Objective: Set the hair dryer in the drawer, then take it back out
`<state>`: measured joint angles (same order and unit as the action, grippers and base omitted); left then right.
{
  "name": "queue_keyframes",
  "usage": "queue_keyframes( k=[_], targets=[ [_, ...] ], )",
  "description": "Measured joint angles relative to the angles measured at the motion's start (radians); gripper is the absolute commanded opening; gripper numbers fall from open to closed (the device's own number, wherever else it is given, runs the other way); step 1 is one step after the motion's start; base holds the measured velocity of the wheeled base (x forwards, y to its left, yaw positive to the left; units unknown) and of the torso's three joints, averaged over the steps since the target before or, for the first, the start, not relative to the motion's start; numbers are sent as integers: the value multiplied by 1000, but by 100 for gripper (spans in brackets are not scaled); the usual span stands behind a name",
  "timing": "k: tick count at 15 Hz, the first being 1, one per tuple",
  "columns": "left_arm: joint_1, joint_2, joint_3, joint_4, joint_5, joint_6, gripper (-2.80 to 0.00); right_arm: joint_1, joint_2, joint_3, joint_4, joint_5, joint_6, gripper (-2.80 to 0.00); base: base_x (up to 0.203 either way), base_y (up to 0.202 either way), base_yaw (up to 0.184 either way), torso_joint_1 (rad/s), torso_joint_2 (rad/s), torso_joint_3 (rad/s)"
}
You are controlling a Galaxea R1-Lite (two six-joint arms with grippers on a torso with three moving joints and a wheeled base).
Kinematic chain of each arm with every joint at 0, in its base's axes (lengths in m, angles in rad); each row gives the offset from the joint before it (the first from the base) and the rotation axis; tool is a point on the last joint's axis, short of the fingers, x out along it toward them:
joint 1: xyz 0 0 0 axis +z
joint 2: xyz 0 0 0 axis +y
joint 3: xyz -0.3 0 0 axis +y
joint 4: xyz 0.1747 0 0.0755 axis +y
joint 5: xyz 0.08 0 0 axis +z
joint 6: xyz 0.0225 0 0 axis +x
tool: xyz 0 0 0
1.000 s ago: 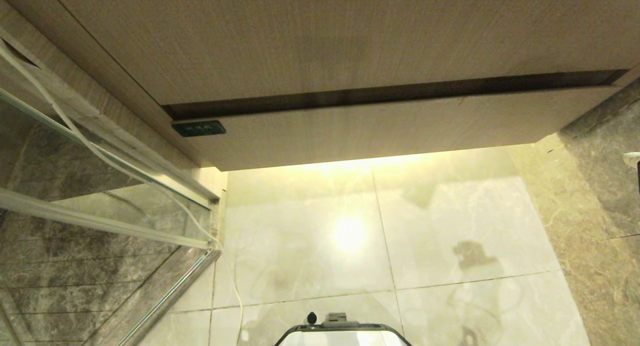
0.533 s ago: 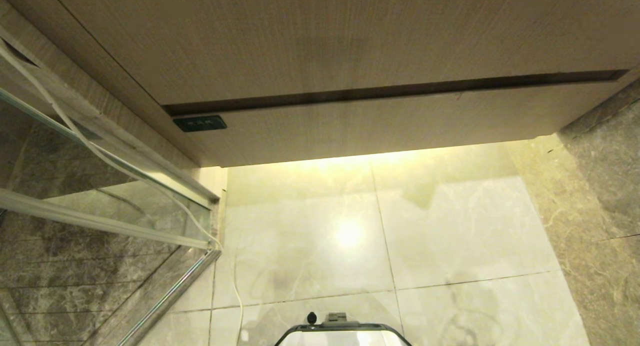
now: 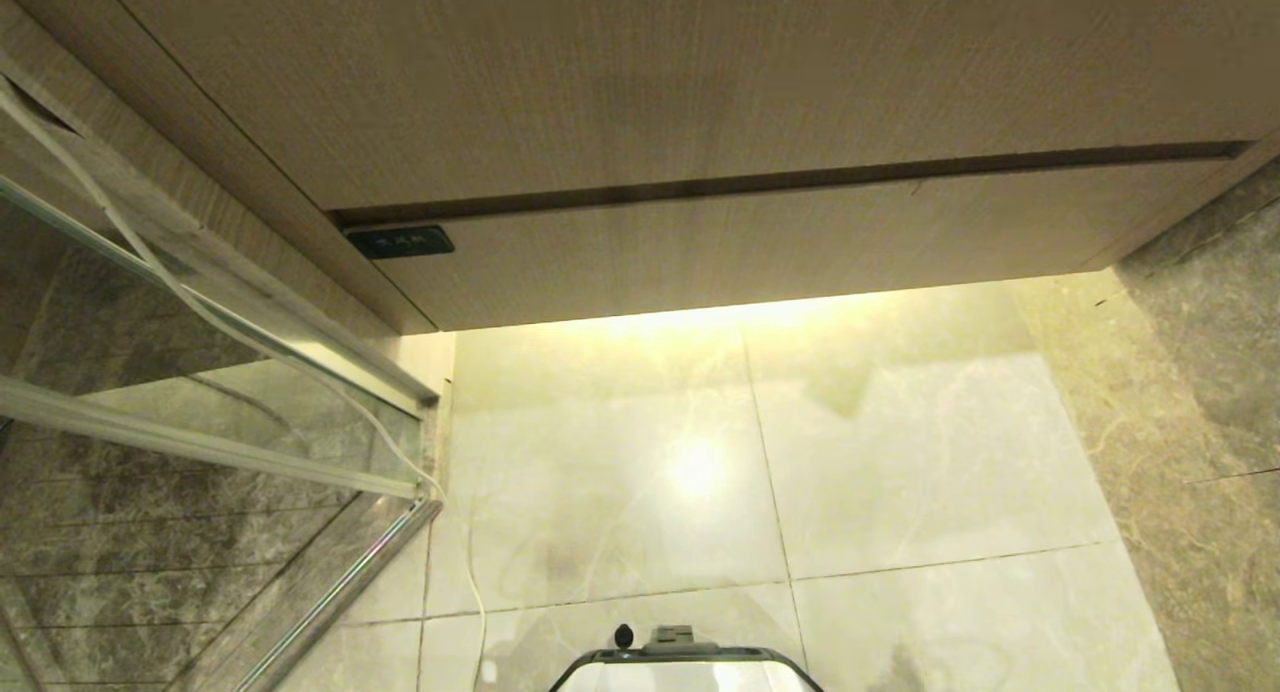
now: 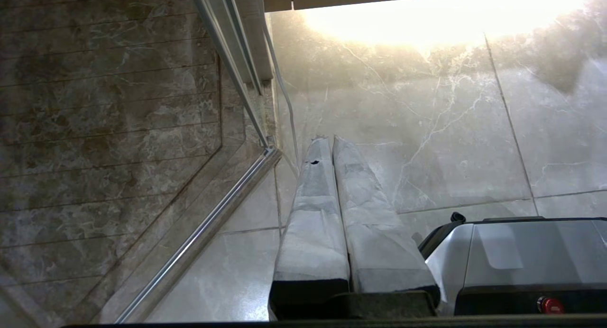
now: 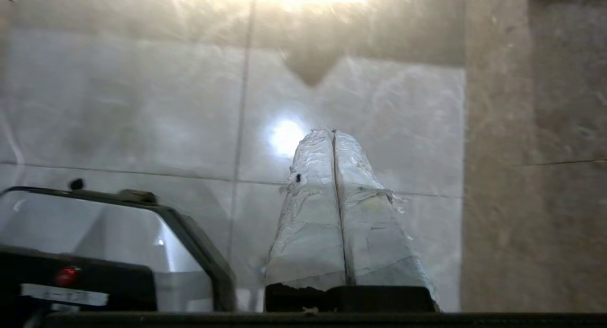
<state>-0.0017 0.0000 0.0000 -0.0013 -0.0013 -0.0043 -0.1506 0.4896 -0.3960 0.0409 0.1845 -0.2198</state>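
Observation:
The drawer [image 3: 760, 252] is a wide light-brown wood-grain front with a small dark label [image 3: 398, 241] at its left corner. It sits nearly flush under the taller panel [image 3: 650, 72], with only a thin dark slit between them. The hair dryer is out of view. Neither arm appears in the head view. My left gripper [image 4: 329, 139] is shut and empty, hanging low over the floor tiles beside the base. My right gripper [image 5: 332, 131] is also shut with nothing in it, pointing down at the pale floor on the other side of the base.
A glass shower screen with a metal frame [image 3: 200, 442] stands at the left, and a thin white cable [image 3: 300, 372] runs down along it. A dark marble wall [image 3: 1200, 372] closes the right side. My base [image 3: 685, 667] shows at the bottom edge, over glossy floor tiles [image 3: 900, 452].
The drawer front has slid back toward the cabinet and the dark gap above it has narrowed to a slit. The bit of my right arm at the right edge has left the head view.

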Motion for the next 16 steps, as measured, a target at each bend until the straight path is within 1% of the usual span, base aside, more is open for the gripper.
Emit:
queue_keyframes(
  k=[2,3,5,6,7,9,12,16],
  targets=[
    [0,0,0,0,0,0,-280,83,-204,109,14,-34,38,-280,0,0,0,0,0,0],
    [0,0,0,0,0,0,-280,116,-289,175,3,-72,46,-280,0,0,0,0,0,0],
    [0,0,0,0,0,0,-280,208,-403,312,-50,-179,74,-280,0,0,0,0,0,0],
    [0,0,0,0,0,0,-280,254,-433,345,-53,-195,93,-280,0,0,0,0,0,0],
    [0,0,0,0,0,0,-280,279,-453,362,-50,-181,108,-280,0,0,0,0,0,0],
    [0,0,0,0,-1,0,-280,297,-477,383,-54,-158,117,-280,0,0,0,0,0,0],
    [1,0,0,0,0,0,-280,302,-490,393,-78,-166,179,-280,0,0,0,0,0,0],
    [0,0,0,0,0,0,-280,302,-493,395,-91,-167,185,-280,0,0,0,0,0,0]
  ],
)
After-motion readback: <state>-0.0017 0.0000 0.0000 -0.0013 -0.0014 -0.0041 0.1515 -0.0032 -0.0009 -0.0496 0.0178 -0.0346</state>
